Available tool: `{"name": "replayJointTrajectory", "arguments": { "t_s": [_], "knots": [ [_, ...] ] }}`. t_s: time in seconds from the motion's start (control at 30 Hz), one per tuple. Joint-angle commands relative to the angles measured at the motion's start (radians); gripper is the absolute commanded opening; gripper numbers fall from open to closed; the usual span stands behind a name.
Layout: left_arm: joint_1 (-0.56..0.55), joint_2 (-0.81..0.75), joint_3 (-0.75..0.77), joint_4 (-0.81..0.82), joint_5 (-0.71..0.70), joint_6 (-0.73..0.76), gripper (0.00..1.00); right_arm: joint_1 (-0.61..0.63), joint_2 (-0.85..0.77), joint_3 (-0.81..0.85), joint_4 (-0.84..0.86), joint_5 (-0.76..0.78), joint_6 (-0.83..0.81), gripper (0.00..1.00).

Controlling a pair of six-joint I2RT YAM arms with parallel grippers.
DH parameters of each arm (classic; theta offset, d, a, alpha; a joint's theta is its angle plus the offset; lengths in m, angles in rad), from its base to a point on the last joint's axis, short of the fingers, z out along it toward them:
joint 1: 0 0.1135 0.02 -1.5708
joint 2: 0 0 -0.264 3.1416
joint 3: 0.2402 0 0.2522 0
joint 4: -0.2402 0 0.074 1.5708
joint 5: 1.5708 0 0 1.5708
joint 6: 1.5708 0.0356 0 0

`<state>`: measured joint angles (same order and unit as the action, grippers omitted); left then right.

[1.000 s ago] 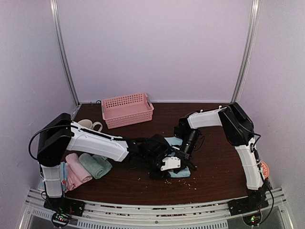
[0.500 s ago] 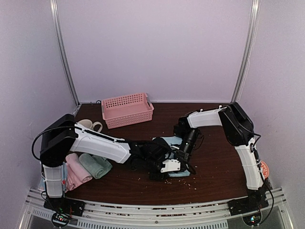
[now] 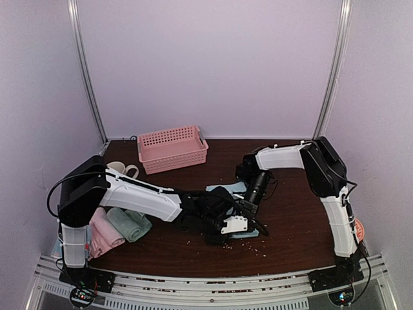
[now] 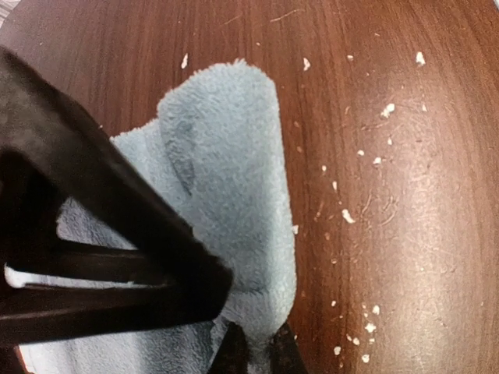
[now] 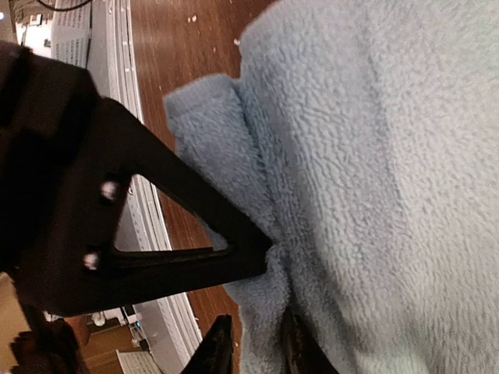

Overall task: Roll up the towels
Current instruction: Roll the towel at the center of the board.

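Starting at the near left corner of the counter [image 3: 290,239], two finished rolls lie side by side and touching: a pink towel [image 3: 103,231] and a sage green towel [image 3: 131,223], tucked beside the left arm's upright column.

Moving in to the middle of the counter, both arms meet over the light blue towel [image 4: 234,156]. It lies on the dark wood with one edge turned over into a thick, soft fold, and the rest spreads flat behind it. The left fingers [image 4: 236,357] are drawn nearly together at the bottom of their wrist view, pinching the end of that fold, with only a sliver of cloth between the tips. A dark triangular frame [image 4: 101,234] cuts across the left of that same view and lies against the towel.

The right fingers [image 5: 217,351] come in from the far side. They stand a little apart, one on each side of a ridge of the same blue cloth. Whether they are clamping it or just straddling it, I cannot tell.

White crumbs [image 3: 227,245] speckle the bare wood just in front of the towel, on the near side.

Further back on the left, a pale mug [image 3: 122,169] stands behind the left arm. Just beyond it and to its right sits the pink perforated basket [image 3: 174,158], close to the back wall and well apart from the towel in the middle.
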<state>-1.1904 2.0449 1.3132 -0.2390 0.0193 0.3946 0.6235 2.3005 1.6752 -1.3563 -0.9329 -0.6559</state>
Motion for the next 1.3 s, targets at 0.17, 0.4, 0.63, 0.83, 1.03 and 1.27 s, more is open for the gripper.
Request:
{"name": "replayJointTrajectory", "arguments": {
  "t_s": [0.17,0.4,0.63,0.83,1.03,1.27],
  "knots": [
    [-0.006,0.037,0.029,-0.096,0.031,-0.067,0.00,-0.072,-0.140,0.082,0.008,-0.022,-0.035,0.28],
    [-0.005,0.072,0.163,-0.233,0.098,-0.117,0.00,-0.089,-0.055,0.074,0.252,0.274,0.225,0.23],
    [-0.002,0.016,0.161,-0.263,0.144,-0.188,0.00,-0.074,0.026,0.141,0.337,0.485,0.273,0.21],
    [0.049,0.065,0.211,-0.330,0.262,-0.221,0.00,-0.069,0.035,0.192,0.347,0.437,0.302,0.21],
    [0.121,0.112,0.209,-0.306,0.412,-0.260,0.00,-0.083,-0.022,0.283,0.259,0.321,0.242,0.23],
    [0.195,0.150,0.199,-0.267,0.593,-0.307,0.00,-0.237,-0.226,0.420,0.255,0.166,0.289,0.30]
  ]
}}
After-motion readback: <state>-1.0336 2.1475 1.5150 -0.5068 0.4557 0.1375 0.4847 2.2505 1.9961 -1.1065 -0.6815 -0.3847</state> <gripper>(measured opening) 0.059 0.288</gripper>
